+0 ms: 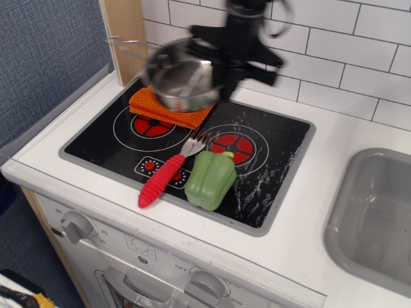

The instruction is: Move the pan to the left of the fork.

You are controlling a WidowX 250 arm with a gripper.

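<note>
The shiny steel pan [183, 78] is blurred and held in the air above the orange cloth [168, 110] at the back left of the stove. Its wire-loop handle [125, 43] points left. My gripper [226, 70] is shut on the pan's right rim, with the black arm rising behind it. The fork [168, 169], red ribbed handle and silver tines, lies on the stove's front middle, tines pointing to the back right. The pan is behind the fork and slightly to its left.
A green pepper [210, 179] lies right of the fork, touching it. The black stovetop [276, 147] has two red burners. A wooden post [124, 35] stands at the back left, near the pan handle. A grey sink [376, 212] is at right.
</note>
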